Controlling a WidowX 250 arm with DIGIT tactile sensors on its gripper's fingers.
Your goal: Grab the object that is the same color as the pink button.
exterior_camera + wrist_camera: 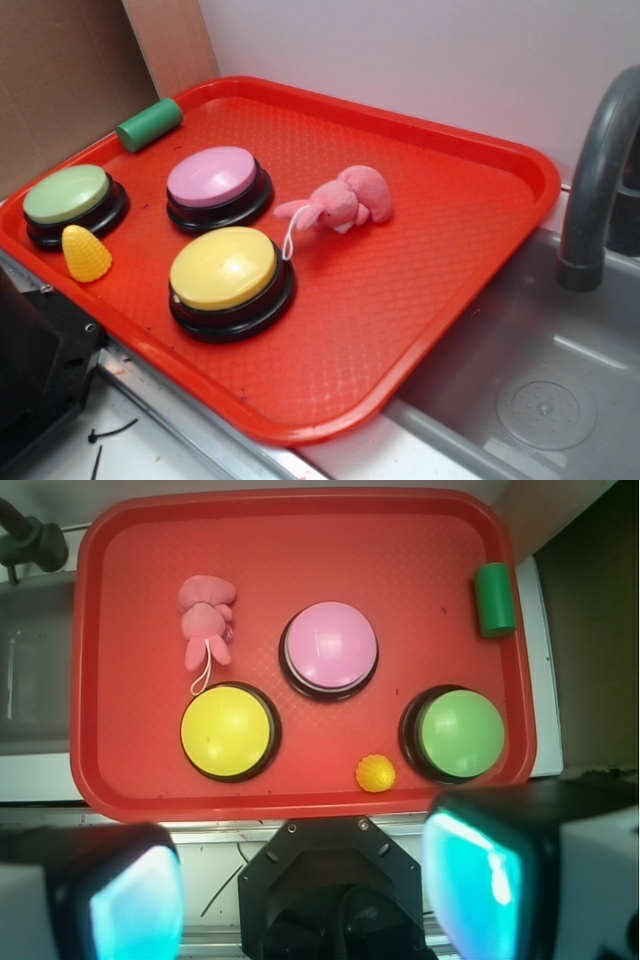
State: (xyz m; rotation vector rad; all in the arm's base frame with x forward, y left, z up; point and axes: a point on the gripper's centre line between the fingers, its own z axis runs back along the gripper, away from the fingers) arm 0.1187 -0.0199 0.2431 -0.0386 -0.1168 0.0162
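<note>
A small pink plush animal (340, 203) (206, 617) lies on the red tray (420, 300) (130, 770), its thin white string loop trailing toward the yellow button. The pink button (216, 184) (330, 648) sits on a black base just beside the plush. In the wrist view my gripper (305, 890) hangs high above the tray's near edge, open, with its two teal-padded fingers (135, 900) wide apart and nothing between them. It is well clear of the plush. The gripper does not show in the exterior view.
A yellow button (228, 275) (229, 730), a green button (70, 200) (458, 733), a small yellow ridged piece (86, 252) (376, 773) and a green cylinder (150, 124) (494, 598) also lie on the tray. A grey sink (540, 390) with a faucet (600, 170) adjoins the tray.
</note>
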